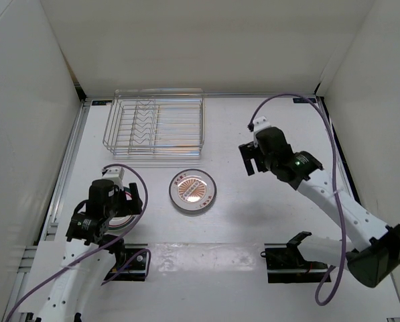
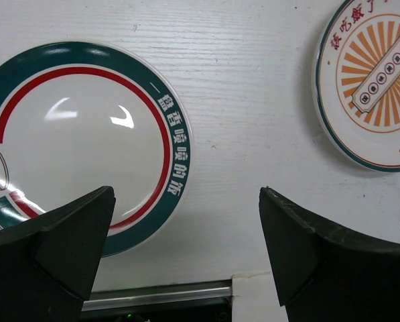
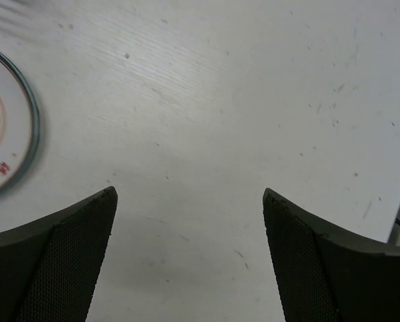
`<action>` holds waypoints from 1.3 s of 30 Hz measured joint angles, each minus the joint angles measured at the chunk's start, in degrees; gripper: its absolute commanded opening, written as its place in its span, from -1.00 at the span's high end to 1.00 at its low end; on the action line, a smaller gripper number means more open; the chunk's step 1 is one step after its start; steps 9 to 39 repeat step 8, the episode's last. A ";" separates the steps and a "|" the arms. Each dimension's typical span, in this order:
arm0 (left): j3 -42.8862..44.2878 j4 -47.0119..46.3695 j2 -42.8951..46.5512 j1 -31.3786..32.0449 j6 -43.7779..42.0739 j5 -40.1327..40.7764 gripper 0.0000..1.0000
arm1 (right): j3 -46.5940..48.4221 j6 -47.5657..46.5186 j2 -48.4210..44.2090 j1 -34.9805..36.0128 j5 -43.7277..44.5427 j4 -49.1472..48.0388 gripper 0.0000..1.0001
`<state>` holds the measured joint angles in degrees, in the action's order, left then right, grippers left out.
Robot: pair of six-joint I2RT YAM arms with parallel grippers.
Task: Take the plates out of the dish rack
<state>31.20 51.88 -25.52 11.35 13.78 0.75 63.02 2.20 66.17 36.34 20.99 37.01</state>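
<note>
The dish rack of silvery wire stands at the back left, and I see no plates in it. A plate with an orange sunburst centre lies flat on the table in front of the rack. It also shows at the right in the left wrist view and at the left edge of the right wrist view. A second plate with a pale centre lies flat to its left, partly under my left arm. My left gripper hangs open over the right part of that plate. My right gripper is open over bare table, right of the sunburst plate.
White walls close in the table at the back and both sides. Two black arm base mounts sit at the near edge. A purple cable loops above the right arm. A metal rail runs along the near edge below the left gripper.
</note>
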 measured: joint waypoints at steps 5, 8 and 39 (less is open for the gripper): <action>-2.93 -3.30 -1.22 0.00 1.03 1.16 -1.00 | -5.90 -1.09 -6.14 -0.04 2.10 6.27 -0.81; -5.38 -6.45 -2.89 0.00 -0.57 1.60 -1.00 | -10.43 -2.03 -9.20 -0.11 2.82 8.26 -0.81; -5.38 -6.45 -2.89 0.00 -0.57 1.60 -1.00 | -10.43 -2.03 -9.20 -0.11 2.82 8.26 -0.81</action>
